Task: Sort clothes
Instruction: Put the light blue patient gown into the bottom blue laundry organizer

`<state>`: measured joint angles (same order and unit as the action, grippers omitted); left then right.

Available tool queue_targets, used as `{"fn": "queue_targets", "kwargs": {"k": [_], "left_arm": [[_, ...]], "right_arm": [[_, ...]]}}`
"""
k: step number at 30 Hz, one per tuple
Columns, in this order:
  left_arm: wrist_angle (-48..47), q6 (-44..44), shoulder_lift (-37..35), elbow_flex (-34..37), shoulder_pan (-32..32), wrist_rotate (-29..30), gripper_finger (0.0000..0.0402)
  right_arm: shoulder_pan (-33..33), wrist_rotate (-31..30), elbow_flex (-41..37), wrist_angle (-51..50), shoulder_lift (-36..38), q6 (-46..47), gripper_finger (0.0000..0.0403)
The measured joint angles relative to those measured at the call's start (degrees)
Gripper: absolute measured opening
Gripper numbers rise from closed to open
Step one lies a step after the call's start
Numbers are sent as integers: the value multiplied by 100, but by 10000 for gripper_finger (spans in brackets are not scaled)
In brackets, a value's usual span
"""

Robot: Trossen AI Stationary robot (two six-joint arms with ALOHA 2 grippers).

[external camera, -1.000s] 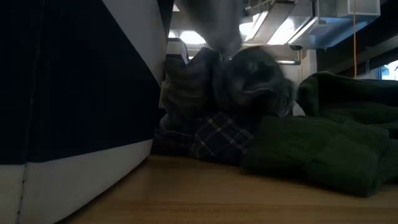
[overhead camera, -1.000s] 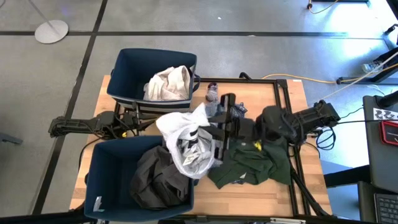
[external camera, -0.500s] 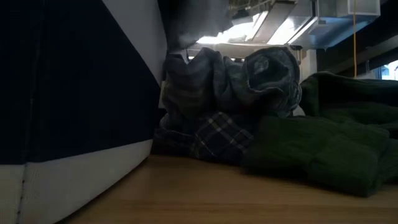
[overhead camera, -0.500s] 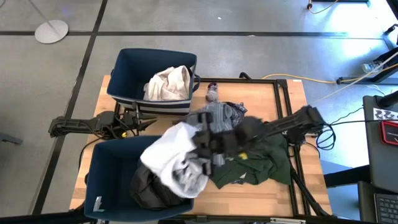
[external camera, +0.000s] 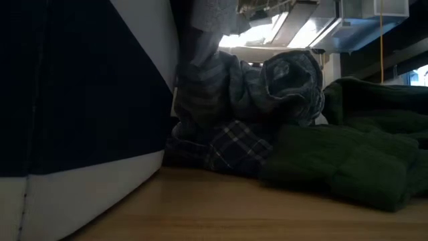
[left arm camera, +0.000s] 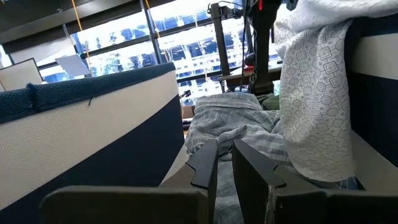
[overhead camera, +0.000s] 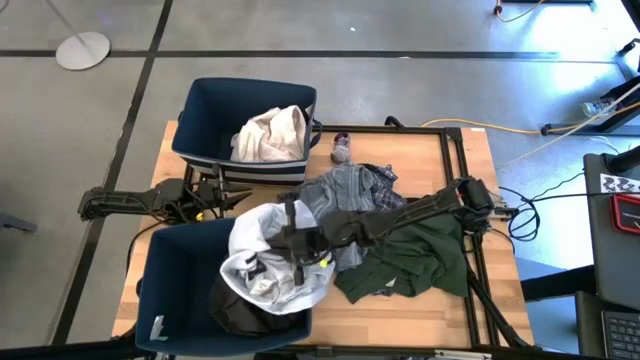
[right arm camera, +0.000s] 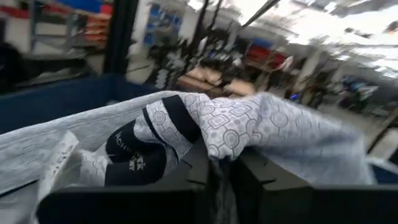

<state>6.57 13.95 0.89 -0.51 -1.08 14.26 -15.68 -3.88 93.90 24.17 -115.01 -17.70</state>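
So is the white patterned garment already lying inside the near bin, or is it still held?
Still held: the right gripper is shut on the white patterned garment, which drapes over the near bin above a dark garment.

Tabletop (overhead camera: 455, 150): light wood, rectangular, on grey floor.
Far bin (overhead camera: 205, 110): navy fabric, pale band at base, at the tabletop's far left corner.
Near bin (overhead camera: 165, 275): navy fabric, at the near left corner, just inside the left edge.
Black frame (overhead camera: 452, 135): thin rails along the far and right edges.
Yellow cable (overhead camera: 520, 133): on the floor beyond the right edge.
Round stand base (overhead camera: 82, 49): pale disc, on the floor.
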Motion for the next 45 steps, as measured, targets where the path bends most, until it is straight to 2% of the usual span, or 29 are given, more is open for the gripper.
{"fn": "queue_targets", "kwargs": {"k": [3,6,11,16,20,27,30,33,39,45], "left_arm": [[0,-2,0,0,1,0,40],[1,-2,0,0,1,0,40],[0,-2,0,0,0,0,40],[-7,-2,0,0,1,0,40],[-9,-2,1,0,2,0,40],[-11,-4,0,0,2,0,40],[-11,-4,0,0,2,0,40],[-12,-4,-1,0,2,0,40],[-14,-36,0,0,2,0,40],[-13,-49,1,0,2,0,40]], "right_arm": [[-5,195,1,-145,-113,214,79],[-5,193,1,-180,-130,523,137],[-49,-55,-4,-208,-64,590,233],[-198,-160,-4,-311,283,545,285],[-406,-680,-4,-849,688,528,297],[-907,-2290,-2,-2566,1446,590,293],[-1184,-3044,-2,-3287,1658,955,292],[-1433,-3554,-2,-4062,1749,1562,292],[-1848,-4037,-74,-5510,1711,3135,292],[-2125,-4063,-738,-5692,1678,3998,292]]}}
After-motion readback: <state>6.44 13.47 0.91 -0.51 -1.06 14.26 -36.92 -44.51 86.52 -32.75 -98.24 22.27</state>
